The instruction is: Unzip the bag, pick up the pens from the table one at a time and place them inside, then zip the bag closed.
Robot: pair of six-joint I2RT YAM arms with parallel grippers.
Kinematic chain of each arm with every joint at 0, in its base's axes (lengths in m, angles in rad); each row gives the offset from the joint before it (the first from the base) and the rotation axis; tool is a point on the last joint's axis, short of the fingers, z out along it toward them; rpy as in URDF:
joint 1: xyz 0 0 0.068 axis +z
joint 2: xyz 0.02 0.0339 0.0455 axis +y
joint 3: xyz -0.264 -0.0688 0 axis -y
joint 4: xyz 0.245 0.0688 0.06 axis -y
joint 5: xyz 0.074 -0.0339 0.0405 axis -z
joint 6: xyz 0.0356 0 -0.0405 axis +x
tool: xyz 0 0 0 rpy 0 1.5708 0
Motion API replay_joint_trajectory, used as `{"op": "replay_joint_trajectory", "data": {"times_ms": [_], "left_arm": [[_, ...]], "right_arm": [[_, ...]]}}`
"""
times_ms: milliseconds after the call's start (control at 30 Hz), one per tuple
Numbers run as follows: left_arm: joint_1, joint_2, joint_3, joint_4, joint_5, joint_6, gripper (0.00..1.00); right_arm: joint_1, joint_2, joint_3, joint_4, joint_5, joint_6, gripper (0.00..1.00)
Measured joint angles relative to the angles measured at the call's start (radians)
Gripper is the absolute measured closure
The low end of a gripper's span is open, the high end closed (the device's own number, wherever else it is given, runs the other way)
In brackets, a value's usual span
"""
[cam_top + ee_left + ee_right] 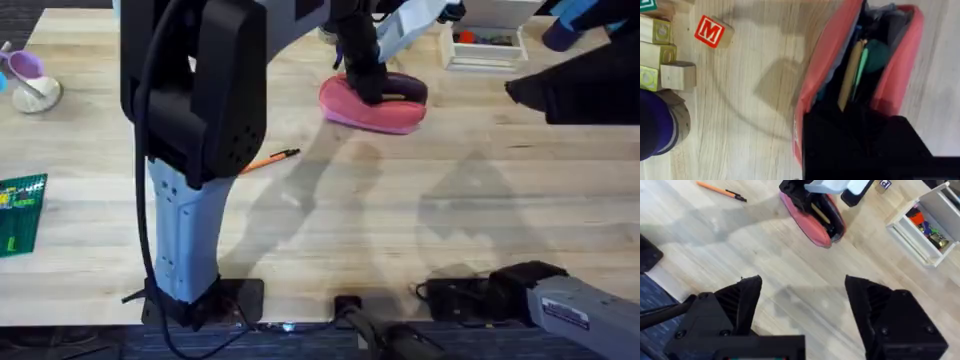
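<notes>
Looming dark under the overhead camera, the left arm reaches to the pink bag far across the tabletop; an orange pen lies nearer. Left wrist: bag unzipped, tan pen inside; its jaws are shut. Right wrist: right gripper spread wide, empty.

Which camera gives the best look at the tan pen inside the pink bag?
The left wrist view: it looks straight into the open bag, and the tan pen lies lengthwise inside. The right wrist view shows it as a thin pale sliver in the opening. In the overhead view the left hand covers the opening.
</notes>
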Motion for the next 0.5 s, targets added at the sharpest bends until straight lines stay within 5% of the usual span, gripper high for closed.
{"op": "replay_joint_trajectory", "data": {"times_ms": [33,67,233,500], "left_arm": [[-0.001,0.000,0.000,0.001,-0.002,0.000,0.946],[-0.002,0.000,0.000,0.003,-0.003,0.000,0.825],[-0.002,0.000,0.000,0.012,-0.002,0.000,0.056],[-0.001,0.000,0.000,0.008,-0.001,0.001,0.008]], "right_arm": [[0.000,0.000,0.000,0.000,0.000,0.000,0.005],[0.000,0.000,0.000,0.000,0.000,0.000,0.005],[0.000,0.000,0.000,0.000,0.000,0.000,0.005],[0.000,0.000,0.000,0.000,0.000,0.000,0.005]]}}
